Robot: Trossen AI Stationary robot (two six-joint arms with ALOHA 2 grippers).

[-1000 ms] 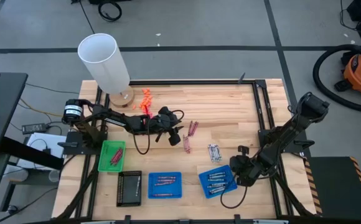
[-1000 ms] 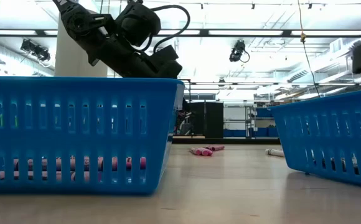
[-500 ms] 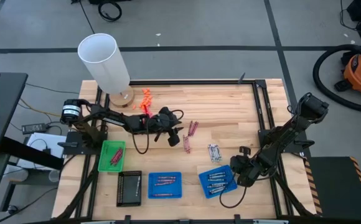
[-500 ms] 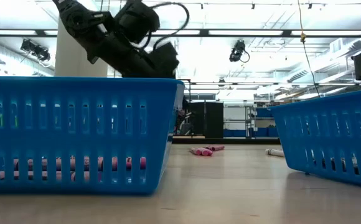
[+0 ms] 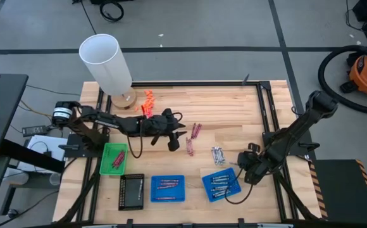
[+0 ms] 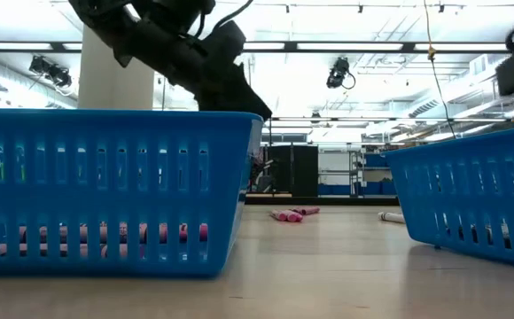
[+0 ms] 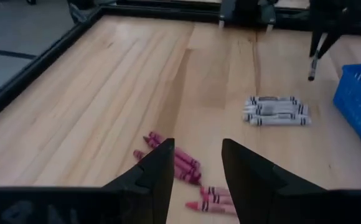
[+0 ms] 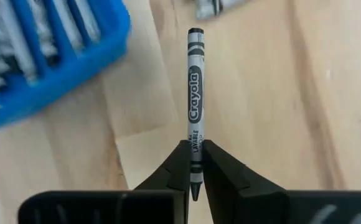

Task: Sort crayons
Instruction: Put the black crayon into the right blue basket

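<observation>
Just slim grey paper-wrapped crayon (image 8: pixel 195 112)

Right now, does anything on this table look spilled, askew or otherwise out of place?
Nothing looks damaged or spilled. Loose magenta crayons and grey crayons lie unsorted on the wooden table. The right gripper is shut on one grey crayon beside the blue basket; the left gripper hangs open over the magenta ones.

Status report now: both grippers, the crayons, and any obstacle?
Right gripper shut on a grey crayon, beside the blue basket. Left gripper open above the magenta crayons. Nothing in the way.
</observation>
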